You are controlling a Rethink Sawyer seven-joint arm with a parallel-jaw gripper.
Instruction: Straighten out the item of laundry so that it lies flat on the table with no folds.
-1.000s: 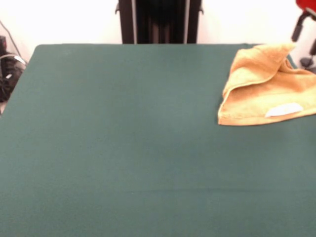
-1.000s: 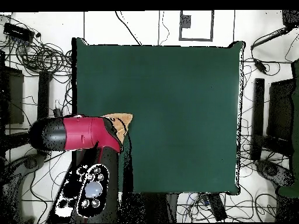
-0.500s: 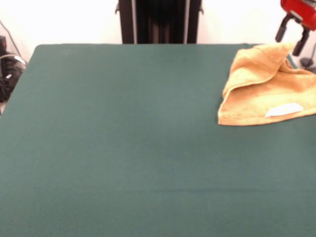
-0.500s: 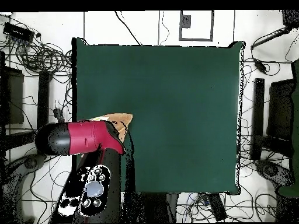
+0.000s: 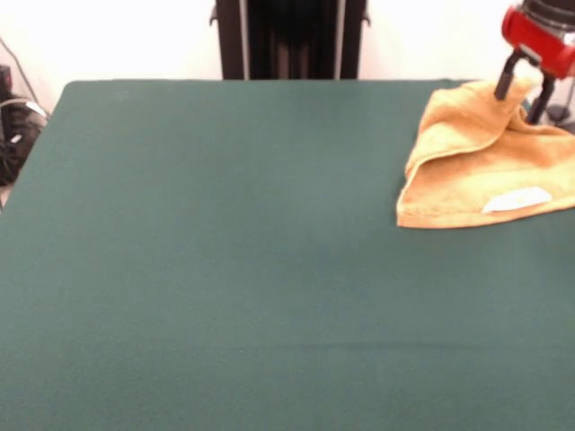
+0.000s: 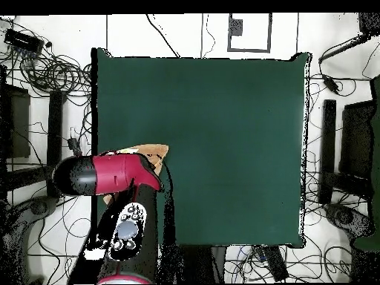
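Observation:
The orange-tan towel (image 5: 485, 162) lies crumpled at the table's far right in the front view. It is folded over itself, with a raised peak at the back and a white label (image 5: 517, 199) near its front edge. The table (image 5: 225, 242) is covered in dark green cloth. My gripper (image 5: 521, 94) is open, its two black fingers (image 5: 503, 79) standing either side of the towel's raised back peak. In the overhead view the red arm (image 6: 111, 174) covers most of the towel (image 6: 154, 154), which shows only at its edges around the arm, on the table's (image 6: 223, 141) left part.
The black pedestal (image 5: 289, 36) stands behind the table's far edge. Cables and gear (image 5: 13, 126) lie off the table's left side. In the overhead view cables (image 6: 44, 67) and black stands (image 6: 326, 148) ring the table.
My gripper has come down and leftward in the front view, from the top right corner to the towel's back peak. The towel has not moved.

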